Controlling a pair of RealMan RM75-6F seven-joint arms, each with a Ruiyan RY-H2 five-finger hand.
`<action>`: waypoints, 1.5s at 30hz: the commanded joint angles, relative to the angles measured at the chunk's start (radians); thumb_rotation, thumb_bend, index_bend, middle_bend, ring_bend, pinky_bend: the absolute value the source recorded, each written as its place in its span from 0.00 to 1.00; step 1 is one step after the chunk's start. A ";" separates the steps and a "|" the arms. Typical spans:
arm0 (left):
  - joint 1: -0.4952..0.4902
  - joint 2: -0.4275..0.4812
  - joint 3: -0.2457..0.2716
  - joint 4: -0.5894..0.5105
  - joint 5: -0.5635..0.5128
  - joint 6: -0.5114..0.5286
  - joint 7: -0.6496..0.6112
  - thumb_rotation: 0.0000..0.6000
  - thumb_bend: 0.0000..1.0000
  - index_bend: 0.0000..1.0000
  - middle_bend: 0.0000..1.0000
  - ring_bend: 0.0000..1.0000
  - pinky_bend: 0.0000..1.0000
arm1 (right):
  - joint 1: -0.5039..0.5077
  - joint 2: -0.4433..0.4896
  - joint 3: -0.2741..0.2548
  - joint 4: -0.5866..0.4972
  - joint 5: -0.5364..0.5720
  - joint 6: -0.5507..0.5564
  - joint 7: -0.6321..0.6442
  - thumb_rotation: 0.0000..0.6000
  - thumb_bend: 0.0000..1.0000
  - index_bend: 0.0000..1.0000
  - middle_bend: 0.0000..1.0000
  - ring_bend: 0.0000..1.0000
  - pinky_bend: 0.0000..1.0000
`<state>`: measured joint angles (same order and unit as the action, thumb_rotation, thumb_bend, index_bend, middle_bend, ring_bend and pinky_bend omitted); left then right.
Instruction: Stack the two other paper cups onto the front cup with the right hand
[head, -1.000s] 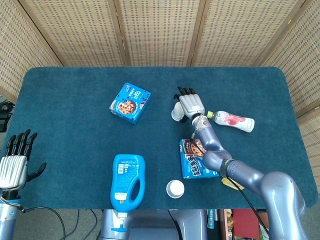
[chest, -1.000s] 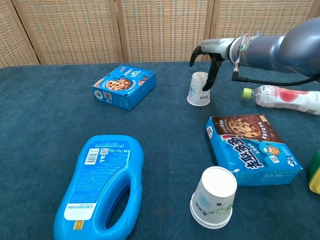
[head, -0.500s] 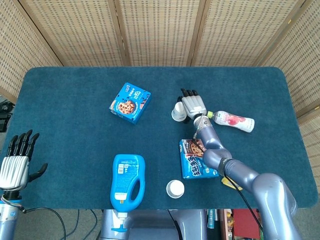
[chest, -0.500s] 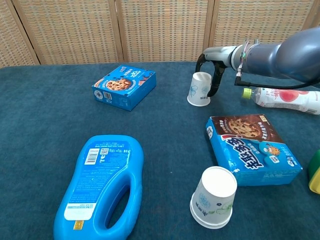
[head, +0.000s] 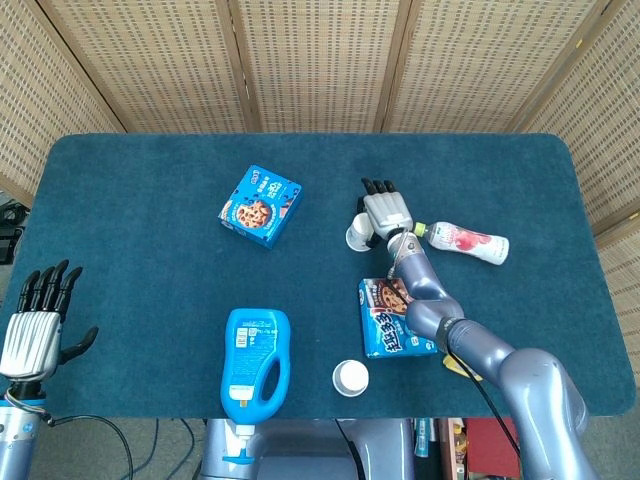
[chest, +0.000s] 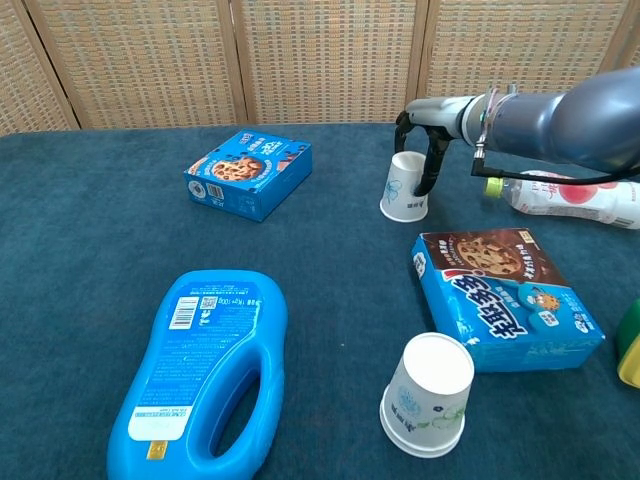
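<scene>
An upside-down white paper cup with a pale green print (chest: 427, 394) is stood near the front edge of the dark blue cloth-covered counter (head: 140, 200); being nearest the robot, it is judged to be the front cup on which the others are to be stacked. A second white paper cup (chest: 407, 187), also upside down, is stood well behind that front cup, towards the middle of the counter. Only these two cups can be made out; a third is not seen in either view.

The right hand (chest: 432, 150) is brought down over the far cup from behind and to its right, which is read as the grasp for the lift to the front cup. Its dark thumb is held down along the right side of the cup and appears to be touching its wall. Whether the cup is actually clamped cannot be told, since the far side of the cup is hidden and the cup is resting on the counter.

The left hand (head: 35, 325) is held far to the left of the front cup, at the counter's edge, with its fingers spread apart and nothing in them.
</scene>
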<state>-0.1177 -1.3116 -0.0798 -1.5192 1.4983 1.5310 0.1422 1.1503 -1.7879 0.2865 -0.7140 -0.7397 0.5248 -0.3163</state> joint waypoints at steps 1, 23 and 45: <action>0.000 0.000 0.001 0.000 0.000 -0.001 0.000 1.00 0.27 0.00 0.00 0.00 0.00 | -0.003 0.003 -0.001 -0.007 -0.004 0.005 -0.003 1.00 0.13 0.46 0.11 0.00 0.02; 0.004 0.014 0.014 -0.028 0.031 0.017 -0.006 1.00 0.27 0.00 0.00 0.00 0.00 | -0.058 0.234 -0.001 -0.428 0.063 0.199 -0.153 1.00 0.13 0.49 0.14 0.00 0.02; 0.004 0.021 0.028 -0.048 0.051 0.012 -0.005 1.00 0.27 0.00 0.00 0.00 0.00 | -0.329 0.702 -0.085 -1.362 -0.092 0.648 -0.216 1.00 0.13 0.51 0.13 0.00 0.02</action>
<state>-0.1129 -1.2904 -0.0520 -1.5683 1.5511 1.5450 0.1382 0.8686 -1.1312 0.2262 -2.0058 -0.7793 1.1191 -0.5349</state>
